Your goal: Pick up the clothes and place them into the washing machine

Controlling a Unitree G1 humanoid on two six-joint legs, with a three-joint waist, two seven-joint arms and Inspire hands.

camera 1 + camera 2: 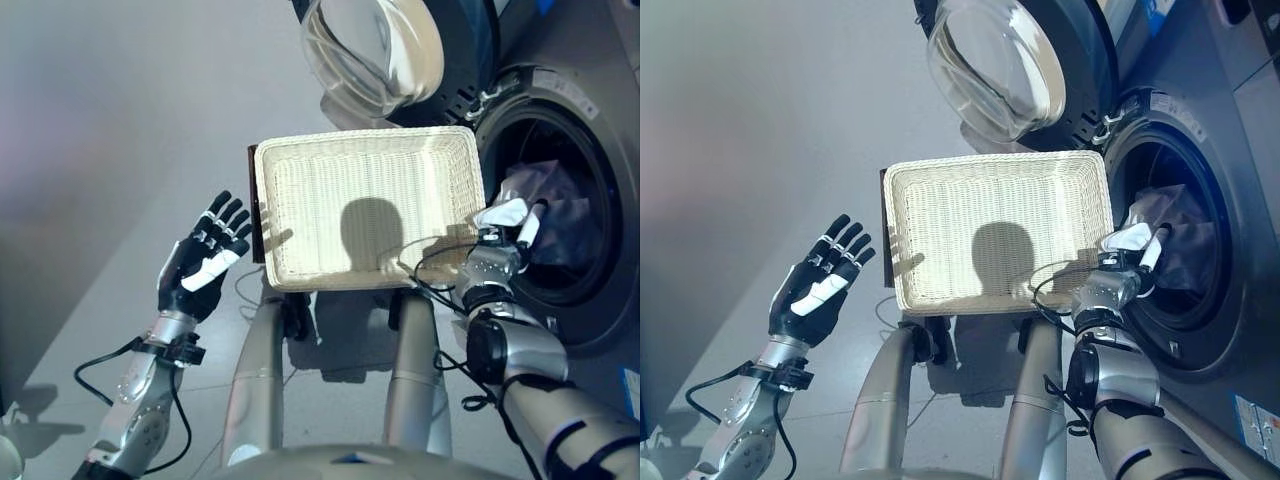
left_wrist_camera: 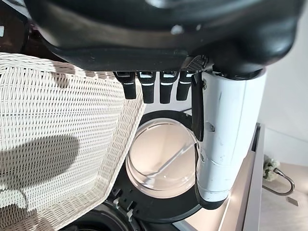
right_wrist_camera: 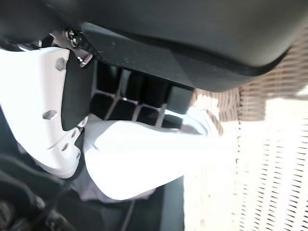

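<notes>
A white garment (image 3: pixel 144 159) is pinched in the right robot hand (image 1: pixel 500 240), its thumb and curled fingers closed round the cloth, at the front edge of the washing machine's (image 1: pixel 580 130) round opening. The white cloth shows past the fingers in the right wrist view, just beside the wicker wall of the basket. More clothes (image 1: pixel 555 200), pale lilac and grey, lie bunched inside the dark drum (image 1: pixel 1180 190), behind the held piece.

The machine is grey and stands on a plain grey floor (image 1: pixel 120 120). Its glass door (image 1: pixel 370 50) is swung wide open above the far edge of the basket.

The right arm reaches forward along the basket's right side, the robot hand at the basket's near right corner and against the drum's rim. The left robot hand (image 1: pixel 205 260) is raised off to the left of the basket, apart from it, palm up and fingers spread straight, holding nothing.

The white wicker basket (image 1: pixel 300 190), rectangular and shallow, sits in front of the machine, its right edge close to the drum opening. A dark panel (image 1: pixel 254 205) shows along its left edge.
</notes>
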